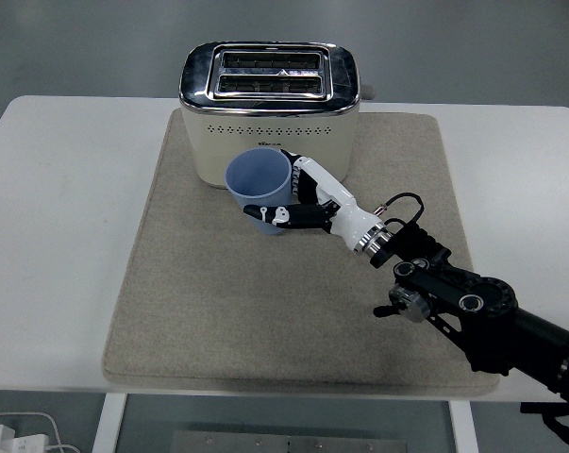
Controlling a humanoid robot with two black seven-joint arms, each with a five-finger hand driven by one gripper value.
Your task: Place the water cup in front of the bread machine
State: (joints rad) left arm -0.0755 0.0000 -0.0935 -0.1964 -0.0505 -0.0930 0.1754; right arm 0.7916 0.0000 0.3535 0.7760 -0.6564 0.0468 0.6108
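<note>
The right hand [298,203] is curled around the blue cup [260,192], thumb crossing the near side of the wall and the other fingers wrapped round the side toward the toaster [271,109]. The left hand is not in view.

The cup stands mouth up, perhaps a touch tilted, at the 6 o'clock side of the toaster, just off its cream front face. From this height I cannot tell whether the base is touching the grey mat [218,311] or hanging just above it; the lower rim is partly hidden by the thumb. The mat lies on the white table [58,236], with the toaster at the mat's 12 o'clock edge and the black forearm running off toward 4 o'clock.

The step in hand looks like the placing itself: the cup is already in front of the toaster, so carrying seems done and setting down is what is left. The next move calls for lowering the cup until the base sits flat on the mat, then spreading the fingers without dragging the wall sideways. The fingers on the far side sit close to the toaster's face, so they have little room to open; the hand should draw back toward 4 o'clock, along the line of the arm, not toward 12.
</note>
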